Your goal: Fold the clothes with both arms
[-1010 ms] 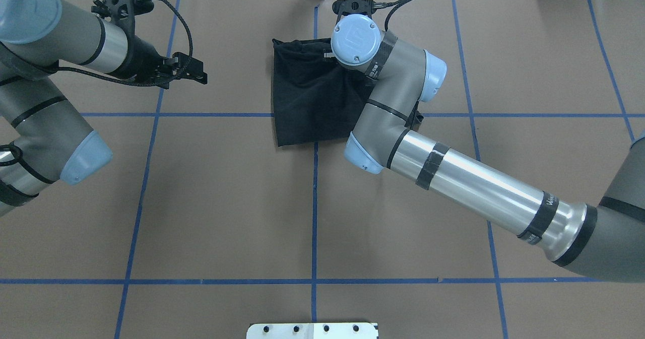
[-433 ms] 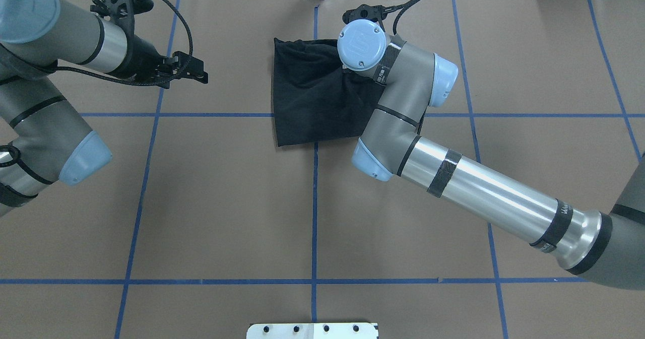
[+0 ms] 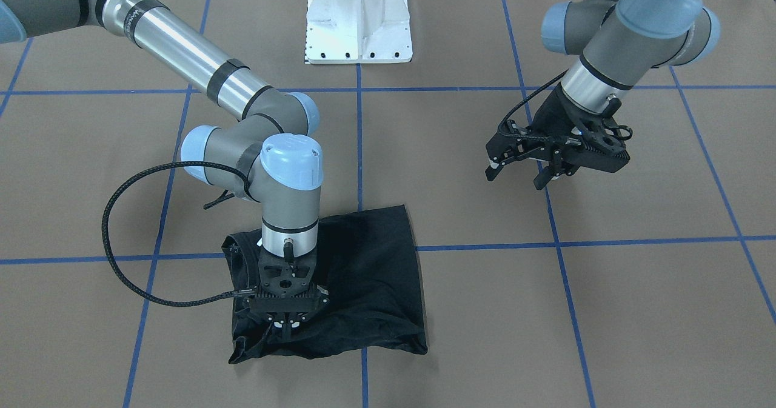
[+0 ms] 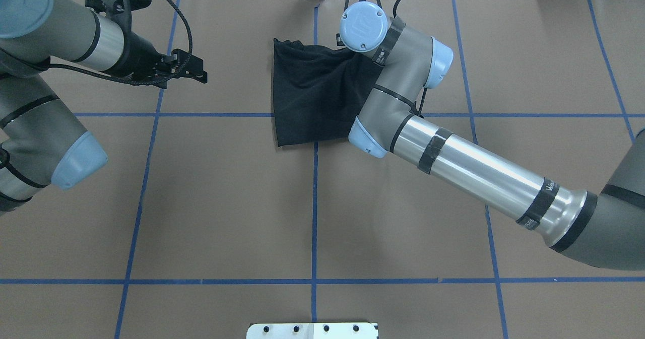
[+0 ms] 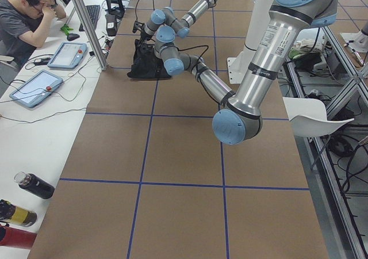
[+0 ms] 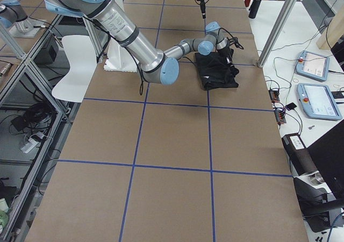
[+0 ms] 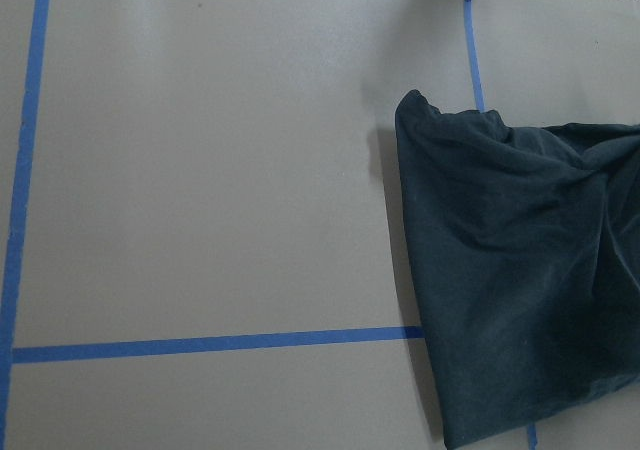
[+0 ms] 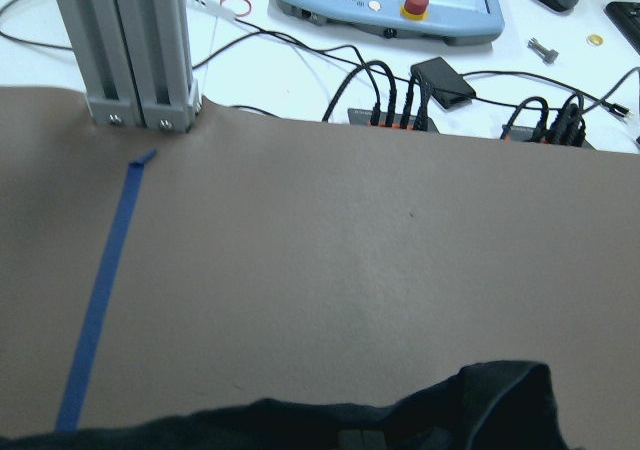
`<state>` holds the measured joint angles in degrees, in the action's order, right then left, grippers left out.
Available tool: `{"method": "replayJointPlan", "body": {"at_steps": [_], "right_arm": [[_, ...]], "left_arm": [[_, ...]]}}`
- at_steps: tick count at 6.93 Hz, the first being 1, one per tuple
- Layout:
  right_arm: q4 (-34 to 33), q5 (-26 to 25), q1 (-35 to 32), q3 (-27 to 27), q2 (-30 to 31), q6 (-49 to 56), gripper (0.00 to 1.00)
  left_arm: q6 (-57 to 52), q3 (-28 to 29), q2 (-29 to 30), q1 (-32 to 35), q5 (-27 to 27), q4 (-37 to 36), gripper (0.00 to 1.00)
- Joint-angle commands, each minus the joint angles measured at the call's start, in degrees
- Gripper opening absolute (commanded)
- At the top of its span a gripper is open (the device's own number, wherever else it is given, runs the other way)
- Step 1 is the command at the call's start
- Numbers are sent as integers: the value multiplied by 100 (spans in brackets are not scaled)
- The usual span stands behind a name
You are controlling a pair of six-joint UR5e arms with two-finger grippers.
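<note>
The clothes are one black T-shirt (image 3: 370, 274) (image 4: 312, 97), lying folded into a rough square near the table's far edge at its middle. My right gripper (image 3: 285, 330) slants down at the shirt's far right corner, its fingers close together and pinching the cloth. From overhead the right wrist's blue cap hides it. In the right wrist view, black cloth (image 8: 300, 425) fills the bottom edge. My left gripper (image 3: 519, 176) (image 4: 201, 74) hovers open and holds nothing, well off to the shirt's left. Its wrist camera sees the shirt (image 7: 520, 270) from the side.
The white pedestal base (image 3: 357, 20) stands at the near edge. An aluminium post (image 8: 140, 50) rises at the far edge just beyond the shirt, with control tablets (image 8: 390, 0) and cables behind it. A person (image 5: 29, 17) sits at the side desk. Blue tape lines grid the brown tabletop.
My right wrist has moved toward the far edge and slightly right. The left arm has shifted only slightly.
</note>
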<state>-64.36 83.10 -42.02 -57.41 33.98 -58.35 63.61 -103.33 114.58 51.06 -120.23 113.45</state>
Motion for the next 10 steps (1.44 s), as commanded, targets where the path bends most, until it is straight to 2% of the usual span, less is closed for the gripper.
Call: {"method": "replayJointPlan", "body": {"at_steps": [1,2,3,4,5,6,7,8,10], "right_arm": [[293,441,-253,107,-93,-44,4],[232,835,-368,81,-15,-19,41],[-30,1109,-377,-163,247,8,99],[-207,1216,-369,-818,772,8,100],[-435,1713,-377,-1233,1003,-9,100],[-1150,2118,-525,-1577,1014,43,100],[-1575,2453,-744,-1833,1032,61,100],[-1640,2970,-990,-2105,1336,287,100],[-1659,3560,-1535,-2904,2389,1043,100]], "left_arm": [[-15,-29,-6,0,0,-60,100],[-50,-46,-67,0,0,-69,100],[-68,-47,-76,9,0,-77,100],[-68,-47,-85,0,9,-182,100],[-68,-47,-85,9,9,-183,100],[-86,-47,-85,26,9,-192,100],[-382,-55,-94,122,0,-235,100],[-898,-90,-103,323,-9,-645,100],[-2364,-274,-373,824,-9,-1323,100]]}}
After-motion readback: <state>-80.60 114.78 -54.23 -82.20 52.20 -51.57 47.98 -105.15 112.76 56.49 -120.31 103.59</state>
